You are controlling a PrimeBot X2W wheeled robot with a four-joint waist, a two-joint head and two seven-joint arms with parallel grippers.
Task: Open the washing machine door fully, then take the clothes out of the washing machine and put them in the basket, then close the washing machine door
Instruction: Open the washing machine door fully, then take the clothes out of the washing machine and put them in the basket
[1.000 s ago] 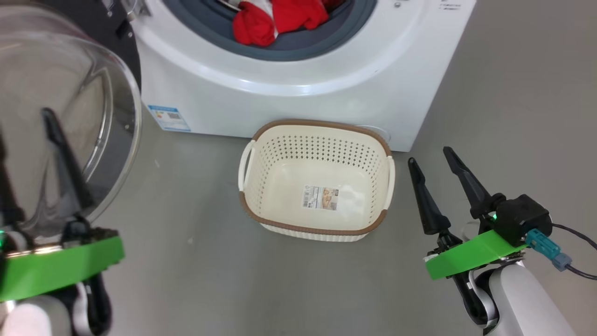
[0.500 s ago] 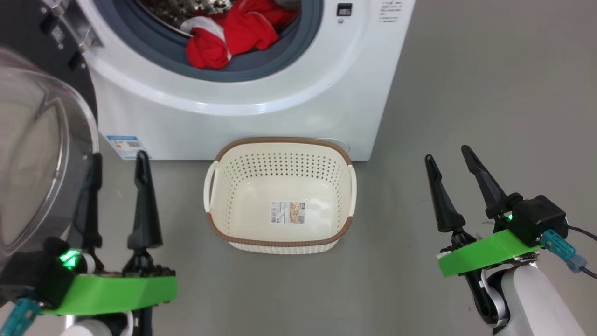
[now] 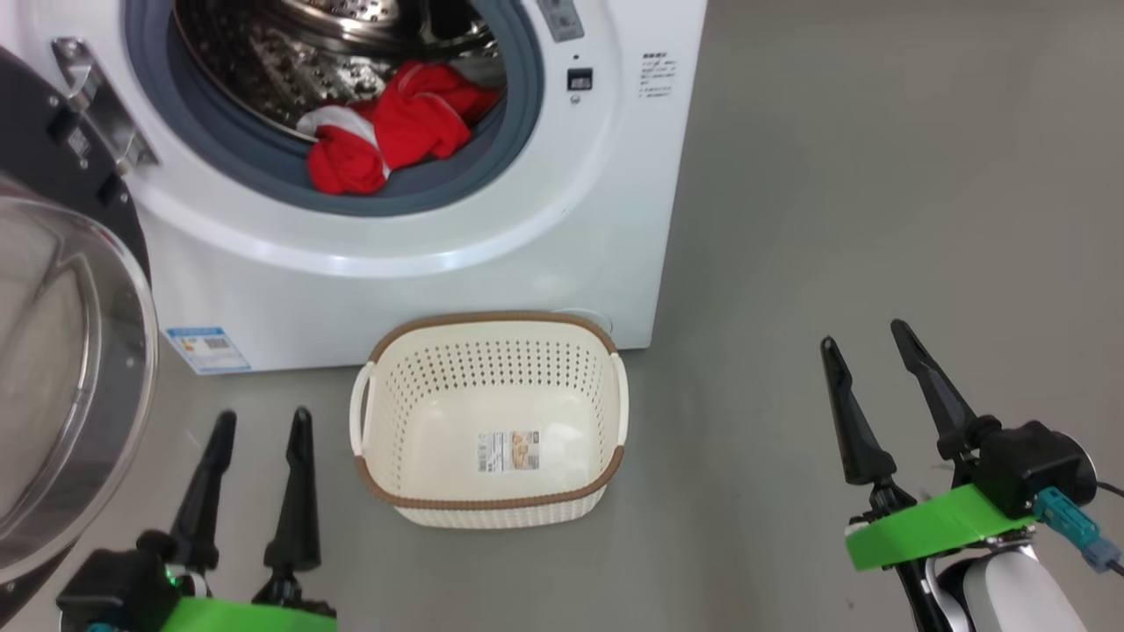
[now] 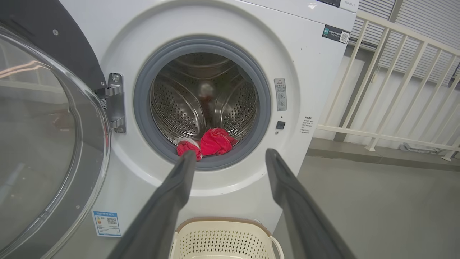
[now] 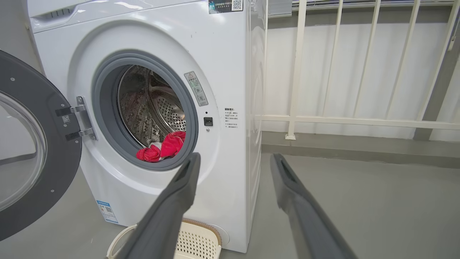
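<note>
1. A white washing machine (image 3: 421, 290) takes up the 11 to 12 o'clock part of the head view. Its round door (image 3: 70, 377) is swung wide open at 9 o'clock.
2. Red and white clothes (image 3: 386, 140) lie heaped at the front lip of the steel drum (image 3: 255, 79), at 6 o'clock of the opening.
3. The cream basket (image 3: 487, 318) stands on the grey floor (image 3: 834, 175) just in front of the machine, near centre.
4. The left pincer (image 3: 263, 414), at 7 o'clock, has its two dark fingers parted and holds nothing.
5. The right pincer (image 3: 864, 333), at 4 o'clock, is likewise spread with nothing in it, well apart from the basket.
</note>
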